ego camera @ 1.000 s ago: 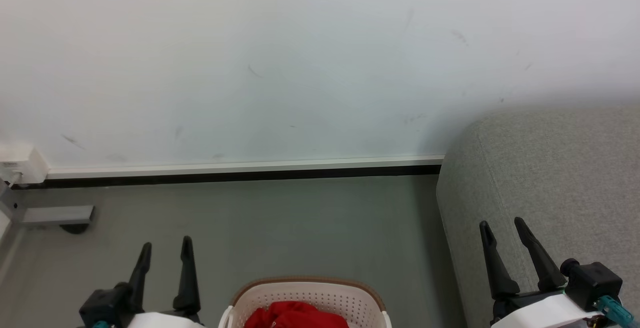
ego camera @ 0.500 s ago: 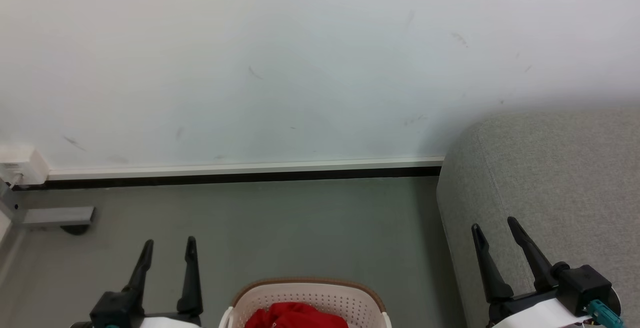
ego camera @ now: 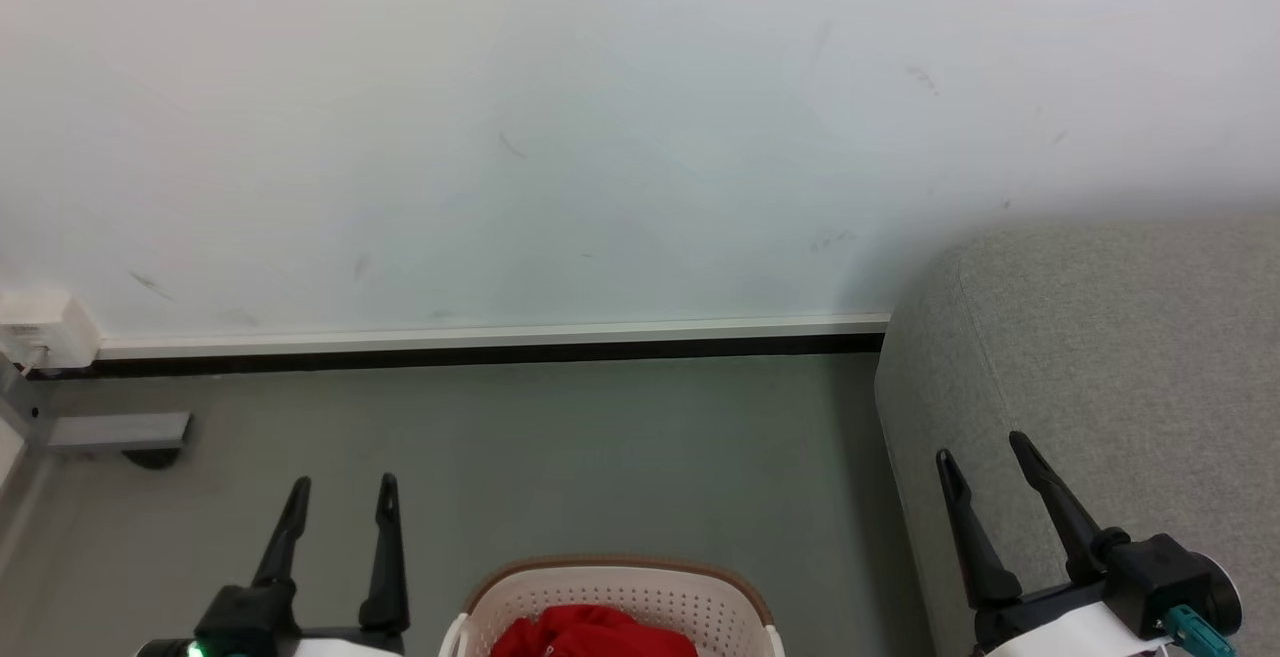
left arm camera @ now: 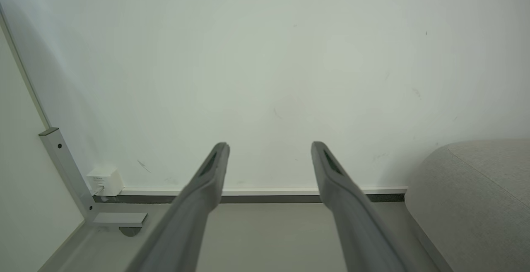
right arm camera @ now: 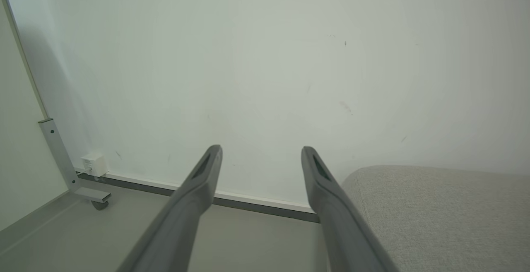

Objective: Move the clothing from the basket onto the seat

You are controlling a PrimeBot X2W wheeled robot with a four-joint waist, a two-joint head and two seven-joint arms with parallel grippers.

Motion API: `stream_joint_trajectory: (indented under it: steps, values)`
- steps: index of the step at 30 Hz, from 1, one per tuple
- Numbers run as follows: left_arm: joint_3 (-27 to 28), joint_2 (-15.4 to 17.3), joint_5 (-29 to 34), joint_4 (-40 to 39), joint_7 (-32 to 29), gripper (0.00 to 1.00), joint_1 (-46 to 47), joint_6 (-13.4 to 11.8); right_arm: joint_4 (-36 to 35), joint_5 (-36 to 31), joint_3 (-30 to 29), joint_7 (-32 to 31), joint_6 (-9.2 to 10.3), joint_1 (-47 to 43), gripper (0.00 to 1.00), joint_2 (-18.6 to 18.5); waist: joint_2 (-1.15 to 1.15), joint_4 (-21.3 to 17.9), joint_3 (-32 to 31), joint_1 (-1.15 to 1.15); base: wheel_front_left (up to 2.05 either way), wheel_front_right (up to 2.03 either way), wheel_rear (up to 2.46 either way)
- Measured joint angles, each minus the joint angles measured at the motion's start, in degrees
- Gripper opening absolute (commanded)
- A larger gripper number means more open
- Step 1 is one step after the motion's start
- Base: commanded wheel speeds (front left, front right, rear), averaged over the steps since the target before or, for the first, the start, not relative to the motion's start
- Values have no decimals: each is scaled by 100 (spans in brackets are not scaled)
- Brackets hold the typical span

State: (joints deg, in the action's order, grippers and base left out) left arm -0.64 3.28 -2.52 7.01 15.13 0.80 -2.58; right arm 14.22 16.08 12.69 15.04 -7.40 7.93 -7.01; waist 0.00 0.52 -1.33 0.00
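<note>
The cream basket [ego camera: 620, 592] with a brown rim sits at the bottom middle of the head view, cut off by the frame edge. Red clothing [ego camera: 592, 633] lies bunched inside it. The light grey seat [ego camera: 1100, 357] fills the right side; it also appears at the right of the left wrist view [left arm camera: 476, 197] and the right wrist view [right arm camera: 434, 214]. My left gripper [ego camera: 342, 489] hangs open to the left of the basket, over the floor. My right gripper [ego camera: 982, 449] is open in front of the seat's rounded end. Both hold nothing.
A white wall [ego camera: 600, 137] with a skirting board [ego camera: 480, 342] runs across the back. At the far left stand a white wall box [ego camera: 45, 332] and a grey metal frame foot [ego camera: 110, 432]. Grey floor [ego camera: 600, 457] lies between basket and wall.
My right gripper has shifted slightly left and up in the head view. My left gripper has edged a little to the right. Basket and clothing have not moved.
</note>
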Motion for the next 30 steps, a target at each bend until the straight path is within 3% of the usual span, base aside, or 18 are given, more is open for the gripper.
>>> stream_joint_trajectory:
  steps: [30]
  values:
    - [111, -44, -105, 24, 1, 100, 23, 77, -55, 55, -204, 0, 0, 8, 100, 99, 0, -145, 119, 0, 0, 0, 0]
